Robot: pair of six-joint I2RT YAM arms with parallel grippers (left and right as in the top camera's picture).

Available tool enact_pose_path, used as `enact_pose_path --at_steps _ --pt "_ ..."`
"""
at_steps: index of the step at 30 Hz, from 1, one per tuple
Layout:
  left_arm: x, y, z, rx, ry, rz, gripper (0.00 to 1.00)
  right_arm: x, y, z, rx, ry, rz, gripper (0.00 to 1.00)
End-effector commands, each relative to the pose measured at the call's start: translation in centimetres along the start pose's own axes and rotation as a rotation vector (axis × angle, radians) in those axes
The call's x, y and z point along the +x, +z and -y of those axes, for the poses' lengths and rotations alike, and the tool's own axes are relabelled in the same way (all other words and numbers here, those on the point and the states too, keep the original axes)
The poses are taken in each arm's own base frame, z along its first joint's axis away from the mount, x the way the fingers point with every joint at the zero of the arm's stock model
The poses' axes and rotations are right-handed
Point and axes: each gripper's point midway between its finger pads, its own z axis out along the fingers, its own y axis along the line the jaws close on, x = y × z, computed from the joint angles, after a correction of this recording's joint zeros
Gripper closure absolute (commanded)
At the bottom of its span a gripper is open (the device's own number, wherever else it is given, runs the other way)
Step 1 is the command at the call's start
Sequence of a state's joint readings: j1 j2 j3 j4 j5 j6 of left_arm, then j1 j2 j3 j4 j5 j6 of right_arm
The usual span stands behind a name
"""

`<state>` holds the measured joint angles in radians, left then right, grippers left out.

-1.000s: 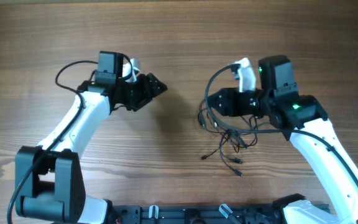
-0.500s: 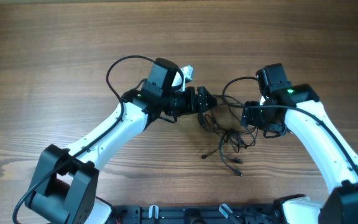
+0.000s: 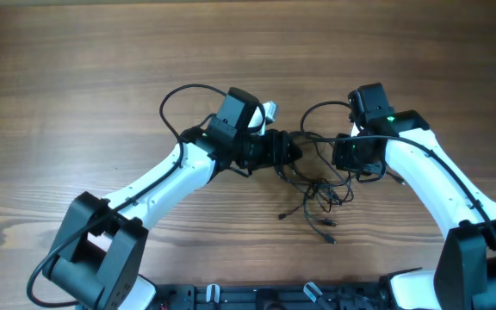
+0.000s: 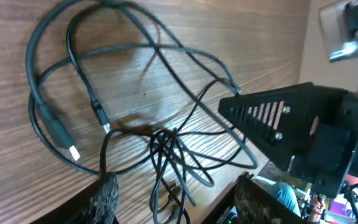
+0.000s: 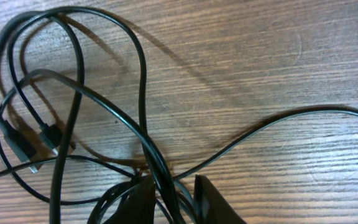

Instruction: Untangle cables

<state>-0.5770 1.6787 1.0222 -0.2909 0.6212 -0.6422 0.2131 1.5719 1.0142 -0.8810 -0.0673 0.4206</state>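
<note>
The tangled black cables [image 4: 160, 140] lie on the wooden counter [image 3: 93, 60] between the two arms. The left hand [image 4: 179, 196] is released, its fingers spread wide at the tangle's edge, while the right hand [image 5: 173, 198] is closing on strands of the cables at the opposite side

There were two robot arms, a left arm [image 3: 158, 179] and a right arm [image 3: 437, 185], one tangle of black cables [image 3: 319, 185], and one wooden table [image 3: 58, 69].

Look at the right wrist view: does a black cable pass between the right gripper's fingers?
Yes, the black cable curves down and passes in between the two fingers of the right gripper.
</note>
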Motion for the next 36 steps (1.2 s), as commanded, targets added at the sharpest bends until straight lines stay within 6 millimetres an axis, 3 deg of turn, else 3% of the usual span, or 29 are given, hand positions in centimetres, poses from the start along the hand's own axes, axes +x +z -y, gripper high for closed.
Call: enact_pose_path --at_steps 1,2,4,5,7,10,11,13,16,17,23,24,27,28,32,33,34,36 --pt "0.8 0.9 -0.6 -0.030 -0.034 -0.029 0.39 2.4 2.0 0.9 0.017 -0.008 -0.078 0.76" --pt "1.1 1.1 -0.6 -0.032 -0.039 -0.039 0.39 2.6 2.2 1.0 0.019 -0.003 -0.082 0.78" --pt "2.1 1.7 -0.1 -0.033 -0.024 -0.064 0.39 2.3 2.4 0.8 0.009 -0.004 -0.067 0.96" --pt "2.5 1.9 -0.1 -0.044 -0.023 -0.073 0.40 2.3 2.4 0.3 -0.019 -0.006 -0.068 0.96" --pt "3.1 2.0 -1.1 -0.101 -0.037 -0.080 0.41 1.7 2.1 -3.0 -0.203 -0.071 -0.057 0.96" --pt "3.6 1.7 -2.9 -0.188 -0.067 -0.082 0.41 0.1 -0.6 -8.9 -0.530 -0.233 0.014 0.96" --pt "3.4 1.4 -3.6 -0.220 -0.065 -0.073 0.43 -2.5 -4.3 -12.0 -0.680 -0.305 0.116 0.96" --pt "2.8 0.9 -4.4 -0.235 -0.089 -0.056 0.42 -4.5 -7.1 -13.2 -0.706 -0.335 0.194 0.96" --pt "0.7 -0.3 -5.6 -0.225 -0.136 -0.005 0.29 -5.4 -13.4 -15.9 -0.840 -0.410 0.255 0.96" --pt "0.1 -0.5 -5.5 -0.201 -0.142 0.004 0.28 -5.5 -14.4 -16.1 -0.861 -0.405 0.261 0.96" --pt "-3.6 -1.5 -4.4 -0.096 -0.104 0.110 0.37 -2.7 -14.6 -17.6 -0.906 -0.393 0.152 0.96" --pt "-4.4 -1.8 -4.3 -0.078 -0.100 0.134 0.45 -2.3 -14.5 -18.0 -0.909 -0.402 0.142 0.96" --pt "-5.7 -3.0 -4.7 -0.044 -0.121 0.163 0.87 -2.1 -14.5 -18.1 -0.909 -0.403 0.136 0.96" --pt "-5.7 -3.3 -5.2 -0.043 -0.140 0.157 0.96 -2.2 -14.5 -18.0 -0.909 -0.402 0.136 0.96" --pt "-5.3 -4.2 -7.2 -0.081 -0.215 0.136 0.96 -2.6 -14.1 -17.6 -0.877 -0.385 0.149 0.96" --pt "-5.3 -4.5 -7.6 -0.089 -0.217 0.136 0.96 -3.0 -13.7 -17.1 -0.846 -0.367 0.157 0.96" --pt "-5.5 -5.5 -8.6 -0.106 -0.208 0.144 0.96 -4.1 -12.3 -15.0 -0.733 -0.278 0.164 0.96" --pt "-6.1 -8.9 -10.8 -0.141 -0.206 0.184 0.96 -5.6 -9.5 -8.6 -0.473 -0.088 0.155 0.96"
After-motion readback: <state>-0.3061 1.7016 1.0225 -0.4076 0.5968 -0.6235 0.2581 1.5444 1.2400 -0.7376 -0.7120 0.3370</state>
